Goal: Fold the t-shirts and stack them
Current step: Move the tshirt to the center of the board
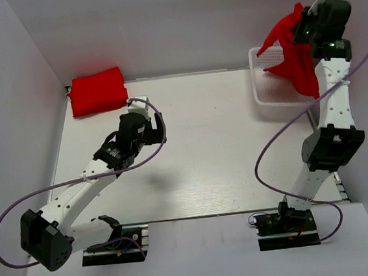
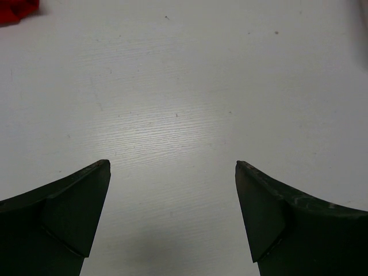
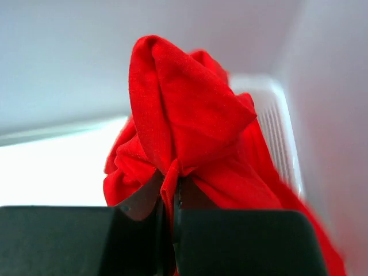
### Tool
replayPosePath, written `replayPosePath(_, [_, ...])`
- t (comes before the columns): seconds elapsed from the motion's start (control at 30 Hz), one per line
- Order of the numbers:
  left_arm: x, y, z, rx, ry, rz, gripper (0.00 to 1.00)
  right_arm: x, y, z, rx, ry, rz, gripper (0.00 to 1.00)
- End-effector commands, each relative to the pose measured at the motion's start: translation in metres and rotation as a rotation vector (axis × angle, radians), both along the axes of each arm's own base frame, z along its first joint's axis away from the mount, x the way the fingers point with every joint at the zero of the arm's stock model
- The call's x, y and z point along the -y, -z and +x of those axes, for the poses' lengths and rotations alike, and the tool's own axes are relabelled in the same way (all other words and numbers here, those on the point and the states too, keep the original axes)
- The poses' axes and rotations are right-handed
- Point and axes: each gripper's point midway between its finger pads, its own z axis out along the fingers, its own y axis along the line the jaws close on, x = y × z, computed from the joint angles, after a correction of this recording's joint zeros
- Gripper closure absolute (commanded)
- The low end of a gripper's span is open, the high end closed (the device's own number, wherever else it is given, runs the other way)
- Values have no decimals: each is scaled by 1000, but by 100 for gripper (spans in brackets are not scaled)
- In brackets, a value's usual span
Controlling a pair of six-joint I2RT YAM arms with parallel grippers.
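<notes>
Right tool (image 3: 172, 221) was clamped on a bunched shirt (image 3: 184, 126), dangling it over the basket (image 1: 277, 100); left tool (image 2: 172, 165) hung wide and empty above the desk (image 1: 224, 147), folded shirt (image 1: 98, 92) in the far-left corner. Doing it well likely meant lifting it clear of the rim, then spreading it flat mid-desk. No writing or labels readable

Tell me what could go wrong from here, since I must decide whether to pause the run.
The right gripper pinches only a small bunch of the hanging t-shirt, so the cloth may slip free. Its lower folds hang over the white basket and might catch the rim or drag it.
</notes>
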Motion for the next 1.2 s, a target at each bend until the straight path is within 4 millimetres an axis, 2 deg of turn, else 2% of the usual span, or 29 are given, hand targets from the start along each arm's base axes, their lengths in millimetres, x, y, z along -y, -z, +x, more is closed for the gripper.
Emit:
replayPosePath(0.0, [-3,-6,-8,-6,-17,-49,0,-69,-120,-42,291,-319,-47,100])
replayPosePath(0.03, [-4,-4,-9,-15,-18,-43,0,-82,-133,-49,327,-364,-36,100])
replayPosePath(0.07, [-1,-4,-11,-23,-10,-60,0,-107,-145,-64,359,-501,-17,100])
replayPosePath(0.13, [1,-3,-14,-44,3,-68,0,-144,-187,-98,464,-656,14,100])
replayPosePath(0.17, [1,-3,-14,-45,3,-68,0,-164,-191,-113,478,-785,25,100])
replayPosePath(0.27, [-5,1,-17,-68,-26,-56,0,-210,-223,-163,568,-1051,89,100])
replayPosePath(0.3, [-7,0,-19,-71,-41,-62,0,-225,-225,-180,569,-1159,105,100])
replayPosePath(0.37, [-12,-4,-22,-76,-61,-67,0,-237,-238,-200,602,-1287,144,100])
replayPosePath(0.4, [-13,-6,-21,-76,-78,-72,0,-256,-235,-215,588,-1387,161,100])
replayPosePath(0.43, [-17,-12,-22,-71,-105,-89,0,-261,-229,-213,584,-1437,154,100])
replayPosePath(0.47, [-20,-12,-25,-74,-119,-92,0,-271,-227,-221,557,-1480,184,100])
replayPosePath(0.5, [-28,-10,-29,-95,-153,-72,0,-274,-218,-216,529,-1490,201,100])
replayPosePath(0.53, [-32,-16,-31,-91,-175,-82,0,-276,-204,-208,497,-1479,220,100])
replayPosePath(0.57, [-37,-16,-35,-101,-208,-99,0,-281,-177,-196,413,-1466,282,100])
replayPosePath(0.6, [-48,-14,-41,-119,-253,-74,0,-280,-169,-188,450,-1436,235,100])
replayPosePath(0.63, [-53,-17,-45,-122,-280,-81,0,-281,-112,-162,299,-1355,334,100])
replayPosePath(0.67, [-59,-20,-49,-120,-309,-100,0,-280,-93,-161,238,-1317,357,99])
replayPosePath(0.7, [-68,-16,-55,-133,-341,-78,0,-275,-77,-146,266,-1228,288,95])
replayPosePath(0.73, [-72,-20,-58,-130,-371,-94,0,-264,-17,-125,125,-1048,339,83])
replayPosePath(0.77, [-79,-20,-60,-127,-401,-88,0,-245,7,-105,74,-866,323,75])
replayPosePath(0.8, [-86,-17,-67,-144,-421,-71,0,-236,23,-99,42,-786,311,63])
replayPosePath(0.83, [-89,-22,-69,-134,-432,-82,0,-218,70,-93,-71,-639,308,32])
replayPosePath(0.87, [-92,-21,-70,-133,-443,-69,0,-205,83,-87,-93,-537,286,10])
replayPosePath(0.9, [-93,-20,-71,-139,-444,-63,0,-200,92,-86,-111,-503,268,10])
replayPosePath(0.93, [-94,-21,-70,-134,-456,-66,0,-194,110,-90,-165,-456,263,10])
replayPosePath(1.03, [-92,-12,-68,-150,-458,-47,0,-197,117,-100,-184,-492,236,10])
replayPosePath(1.13, [-90,13,-66,-219,-490,-8,0,-199,125,-111,-203,-506,185,10])
replayPosePath(1.17, [-89,19,-66,-238,-504,-4,0,-201,136,-117,-224,-510,169,10])
